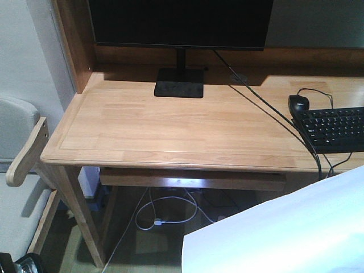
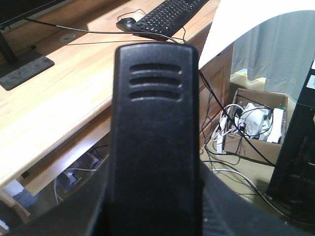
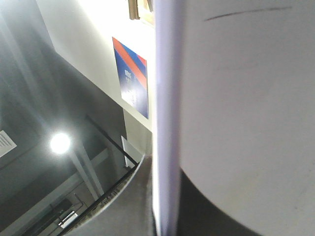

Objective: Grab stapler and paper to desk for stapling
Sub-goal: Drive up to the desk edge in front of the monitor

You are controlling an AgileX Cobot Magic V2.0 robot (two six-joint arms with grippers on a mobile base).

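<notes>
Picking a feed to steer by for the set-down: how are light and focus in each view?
Front view: desk sharp and evenly lit, shadow under the monitor, paper blown out white. Left wrist view: stapler fills the middle, dark and soft. Right wrist view: paper too close, blurred; ceiling lamp flares.

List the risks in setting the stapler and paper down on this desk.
The paper, large and bowed, hangs off the desk's end with the keyboard and mouse; it may sweep them or snag the cables. The stapler fills the left wrist view, hiding where it would land.
</notes>
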